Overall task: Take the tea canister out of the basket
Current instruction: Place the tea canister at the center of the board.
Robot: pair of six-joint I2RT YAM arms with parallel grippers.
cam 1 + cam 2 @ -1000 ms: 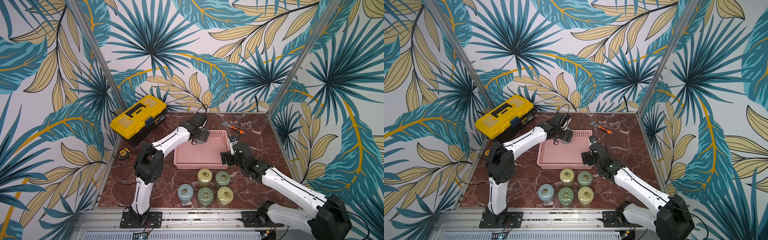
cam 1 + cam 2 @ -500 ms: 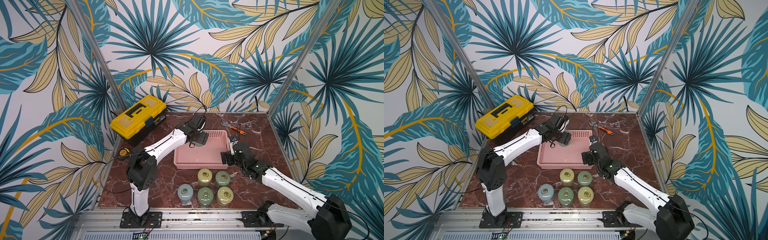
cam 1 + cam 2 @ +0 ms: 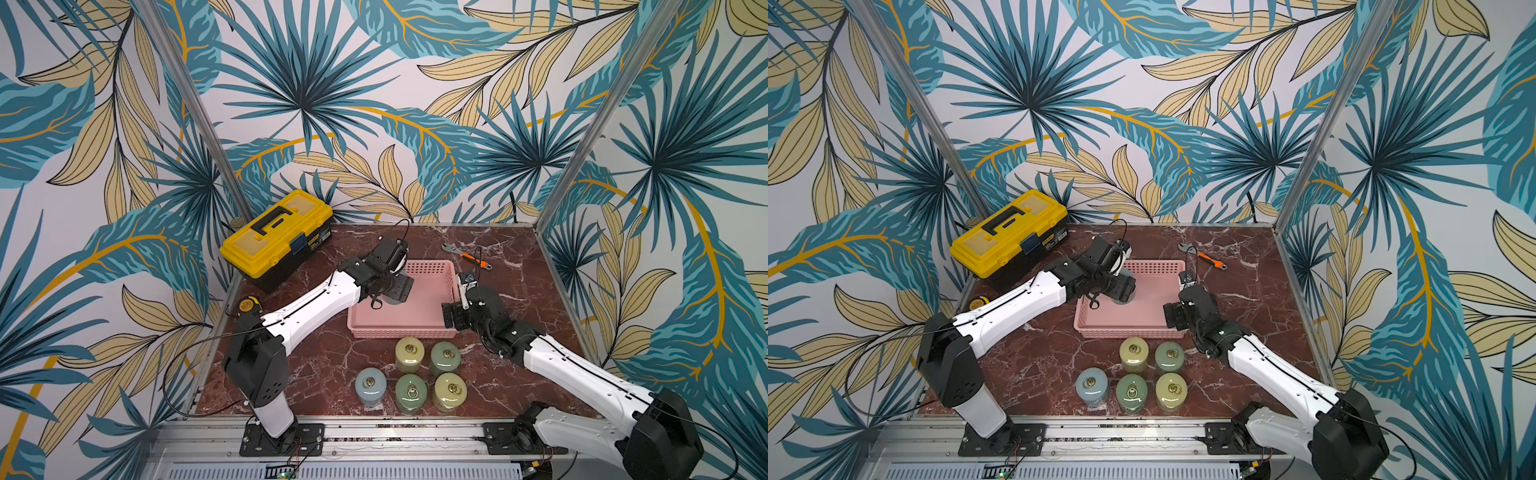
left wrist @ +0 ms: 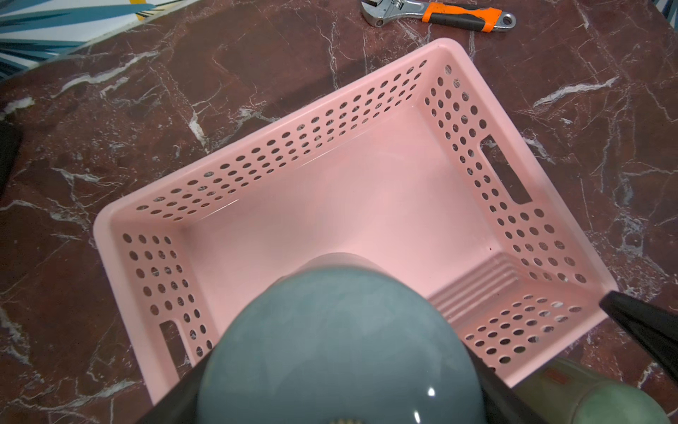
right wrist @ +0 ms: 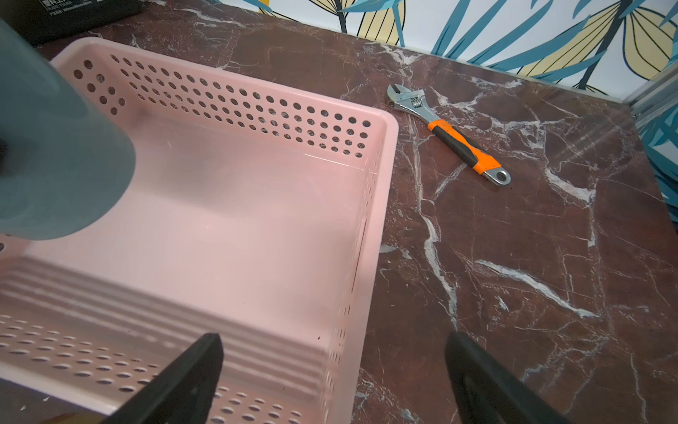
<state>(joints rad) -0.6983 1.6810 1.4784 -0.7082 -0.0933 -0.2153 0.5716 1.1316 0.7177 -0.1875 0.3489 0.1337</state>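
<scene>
The pink basket (image 3: 399, 332) (image 3: 1125, 332) lies mid-table. My left gripper (image 3: 395, 287) (image 3: 1121, 289) is over its left part, shut on a grey-blue tea canister (image 3: 390, 300) (image 3: 1126, 300). In the left wrist view the tea canister (image 4: 341, 348) fills the space between the dark fingers (image 4: 176, 400), above the basket (image 4: 330, 121) floor. In the right wrist view the tea canister (image 5: 55, 128) hangs tilted over the basket (image 5: 238, 99). My right gripper (image 5: 330, 378) (image 3: 451, 316) (image 3: 1173, 318) is open, straddling the basket's front right corner with nothing held.
Several more canisters (image 3: 411, 353) (image 3: 1133, 351) stand on the table in front of the basket. A yellow toolbox (image 3: 276, 232) sits at the back left, an orange-handled wrench (image 3: 467, 254) (image 5: 451, 136) behind the basket, and a tape measure (image 3: 248, 305) at the left edge.
My left arm has drawn back toward the front of the table, carrying the grey-blue canister over the basket's left part. The right arm has not moved.
</scene>
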